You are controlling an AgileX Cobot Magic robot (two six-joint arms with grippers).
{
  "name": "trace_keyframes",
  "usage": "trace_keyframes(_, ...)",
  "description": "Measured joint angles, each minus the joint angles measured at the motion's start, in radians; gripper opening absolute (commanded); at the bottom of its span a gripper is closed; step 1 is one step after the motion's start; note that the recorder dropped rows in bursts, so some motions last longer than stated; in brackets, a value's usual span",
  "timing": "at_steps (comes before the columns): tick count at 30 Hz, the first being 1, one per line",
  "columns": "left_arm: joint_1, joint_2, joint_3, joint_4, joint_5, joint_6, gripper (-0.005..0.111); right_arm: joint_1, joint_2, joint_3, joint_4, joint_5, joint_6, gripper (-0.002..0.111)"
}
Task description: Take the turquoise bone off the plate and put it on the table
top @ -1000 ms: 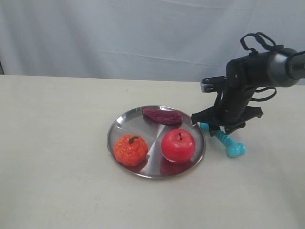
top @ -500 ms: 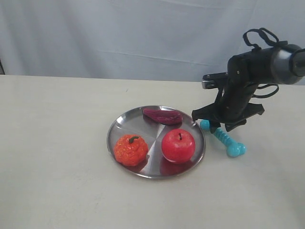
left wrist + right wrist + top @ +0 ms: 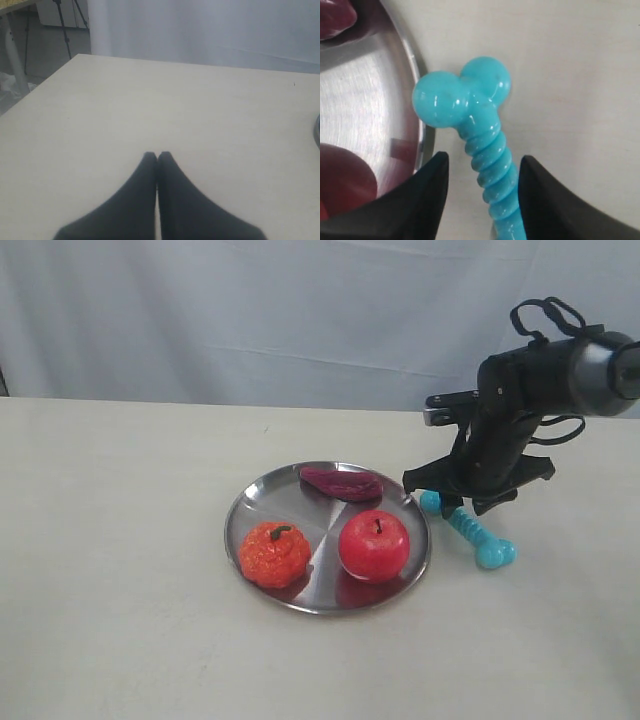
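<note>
The turquoise bone [image 3: 470, 530] lies flat on the cream table [image 3: 120, 540], just right of the silver plate [image 3: 262, 502]. In the right wrist view the bone [image 3: 480, 130] rests beside the plate's rim [image 3: 417, 100], its ribbed shaft between my two fingers without touching them. My right gripper [image 3: 462, 506] hovers open a little above the bone's near knob; its jaws [image 3: 482, 162] are only part open. My left gripper [image 3: 157, 156] is shut on nothing over bare table and is out of the exterior view.
On the plate sit a red apple [image 3: 374, 544], an orange pumpkin-like toy [image 3: 273, 553] and a dark purple flat piece [image 3: 341, 482]. A pale curtain hangs behind the table. The table's far edge [image 3: 75, 56] shows in the left wrist view.
My right gripper has risen slightly off the bone, which stays lying on the table. Over the last half second nothing moves.
</note>
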Motion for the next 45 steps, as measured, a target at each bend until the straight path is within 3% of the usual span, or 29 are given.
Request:
trace_keyframes(21,0.000,0.000,0.000,0.000,0.000,0.000,0.000,0.000,-0.091,0.000,-0.022,-0.016,-0.006,0.043)
trace_keyframes(22,0.000,0.000,0.000,0.000,0.000,0.000,0.000,0.000,-0.117,0.000,-0.022,-0.018,-0.006,0.040)
trace_keyframes(24,0.000,0.000,0.000,0.000,0.000,0.000,0.000,0.000,-0.159,0.005,-0.022,-0.030,-0.007,0.023)
trace_keyframes(25,0.000,0.000,0.000,0.000,0.000,0.000,0.000,0.000,-0.175,0.011,-0.022,-0.042,-0.007,0.007)
trace_keyframes(26,0.000,0.000,0.000,0.000,0.000,0.000,0.000,0.000,-0.219,0.038,-0.022,-0.081,-0.010,0.000)
trace_keyframes(35,0.000,0.000,0.000,0.000,0.000,0.000,0.000,0.000,-0.651,0.397,-0.022,-0.560,-0.049,0.000)
trace_keyframes(45,0.000,0.000,0.000,0.000,0.000,0.000,0.000,0.000,-0.718,0.463,0.047,-0.557,-0.108,0.000)
